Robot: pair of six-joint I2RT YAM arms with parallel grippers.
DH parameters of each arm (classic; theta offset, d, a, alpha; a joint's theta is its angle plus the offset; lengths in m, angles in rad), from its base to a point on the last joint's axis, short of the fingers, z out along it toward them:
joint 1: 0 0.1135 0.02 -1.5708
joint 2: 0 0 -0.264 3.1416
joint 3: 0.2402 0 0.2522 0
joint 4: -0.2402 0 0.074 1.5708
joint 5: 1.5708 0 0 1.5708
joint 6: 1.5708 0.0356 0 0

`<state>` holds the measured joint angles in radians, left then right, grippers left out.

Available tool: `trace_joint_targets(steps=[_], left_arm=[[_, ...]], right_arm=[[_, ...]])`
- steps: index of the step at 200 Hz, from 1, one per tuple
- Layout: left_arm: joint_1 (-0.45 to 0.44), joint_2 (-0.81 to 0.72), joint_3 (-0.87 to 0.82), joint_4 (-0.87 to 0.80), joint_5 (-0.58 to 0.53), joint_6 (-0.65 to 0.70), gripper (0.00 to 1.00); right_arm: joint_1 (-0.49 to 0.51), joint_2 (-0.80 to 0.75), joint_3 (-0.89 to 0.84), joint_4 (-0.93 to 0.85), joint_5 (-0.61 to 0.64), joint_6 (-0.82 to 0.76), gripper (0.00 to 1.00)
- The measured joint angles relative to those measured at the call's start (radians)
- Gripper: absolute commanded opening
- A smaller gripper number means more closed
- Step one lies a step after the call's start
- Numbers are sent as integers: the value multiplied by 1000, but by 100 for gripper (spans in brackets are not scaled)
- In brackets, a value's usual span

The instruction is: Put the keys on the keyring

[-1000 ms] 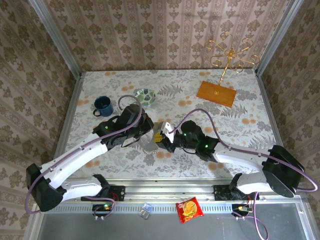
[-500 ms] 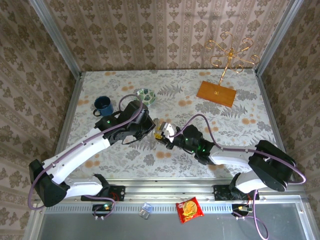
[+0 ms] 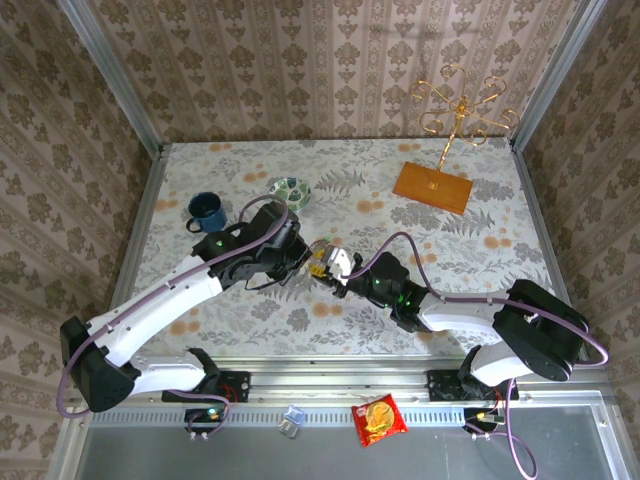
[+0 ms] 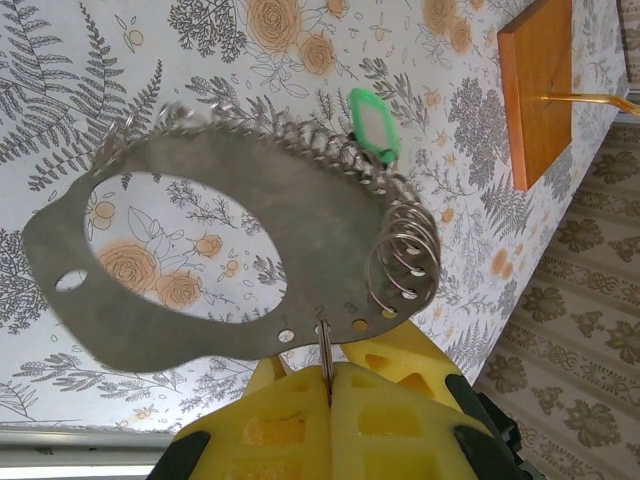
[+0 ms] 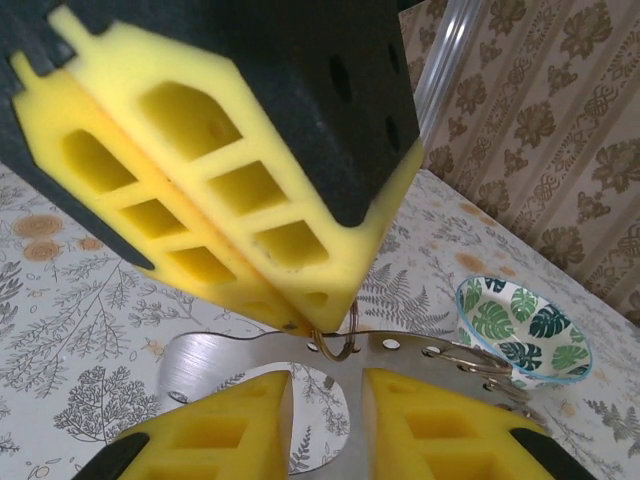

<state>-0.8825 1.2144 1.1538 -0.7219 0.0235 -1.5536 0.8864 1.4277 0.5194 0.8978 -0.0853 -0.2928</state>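
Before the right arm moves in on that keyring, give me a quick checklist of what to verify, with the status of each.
1. Left gripper shut on the small ring hanging from the keyring: ok.
2. Right gripper jaws apart, nothing between them: ok.
3. Right gripper lined up just below the small ring: ok.
4. Green key hooked to the keyring: cannot tell; it sits at the band's far edge.
5. Bowl apart from both grippers: ok.
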Motion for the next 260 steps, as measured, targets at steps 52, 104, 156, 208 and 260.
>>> trace_joint_targets(steps=[52, 104, 156, 208, 260], left_arm=[[-1, 0, 0, 0, 7, -27, 0], [-7, 0, 0, 0, 11, -57, 0], [-21, 0, -11, 0, 14, -90, 0], [-22, 0, -14, 2, 13, -108, 0], [-26, 0, -15, 11, 6, -129, 0]], right_arm=[[0, 4, 0, 25, 0, -1, 23], [0, 33, 0, 44, 0, -4, 19], [0, 45, 2, 50, 0, -4, 19], [2, 45, 2, 50, 0, -18, 15], [5, 45, 2, 47, -2, -30, 1]])
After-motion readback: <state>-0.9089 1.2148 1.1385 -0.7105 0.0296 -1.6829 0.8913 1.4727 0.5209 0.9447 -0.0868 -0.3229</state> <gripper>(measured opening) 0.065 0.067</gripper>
